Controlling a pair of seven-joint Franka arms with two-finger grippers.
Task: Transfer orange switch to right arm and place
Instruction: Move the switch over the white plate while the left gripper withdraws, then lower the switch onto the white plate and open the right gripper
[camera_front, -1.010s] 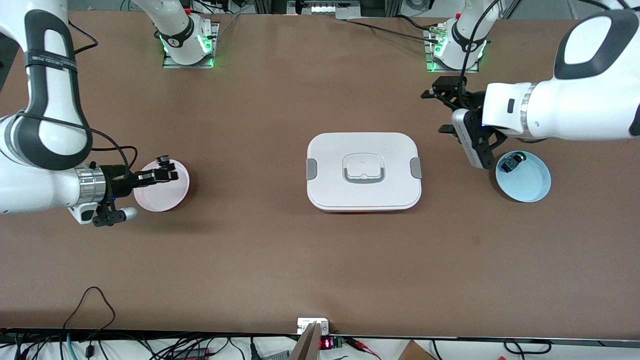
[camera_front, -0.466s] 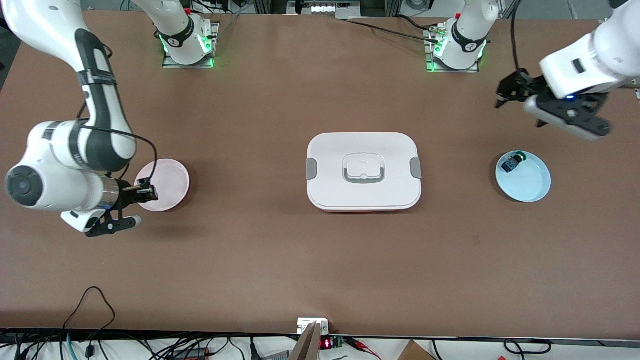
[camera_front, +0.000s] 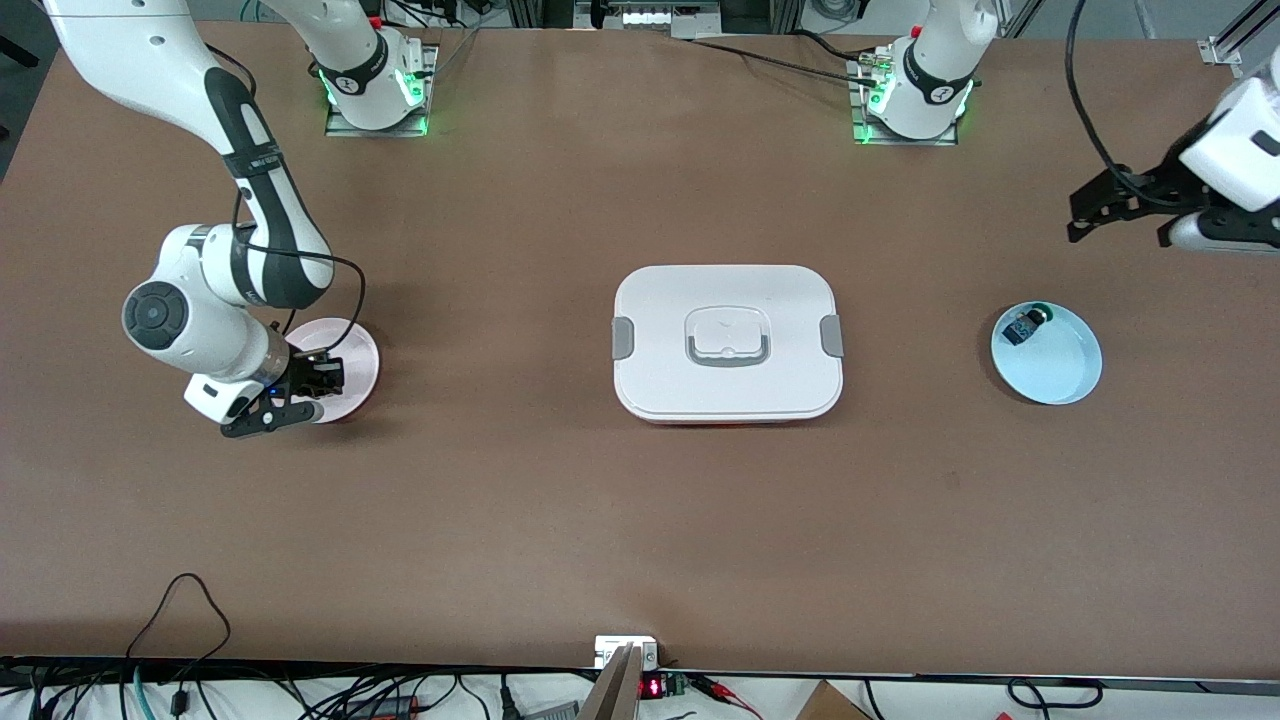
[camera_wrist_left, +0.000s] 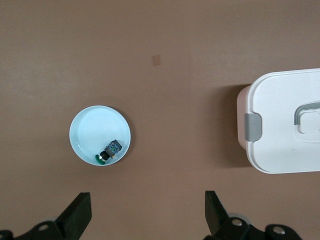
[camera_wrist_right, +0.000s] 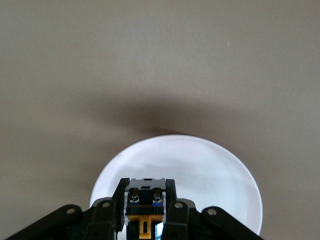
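My bench (camera_front: 560, 520) is brown; plates pink (camera_front: 352, 345) and pale blue (camera_front: 1055, 372), box white (camera_front: 728, 342) with grey clips, switch (camera_wrist_right: 145, 206) black-and-orange.

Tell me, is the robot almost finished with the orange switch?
Nearly. The handover looks done: the right gripper is shut on the orange switch, and the left gripper is open, up above the table near the blue plate. Right now the switch hangs over the pink plate. Left to do: set it down on that plate and let go.
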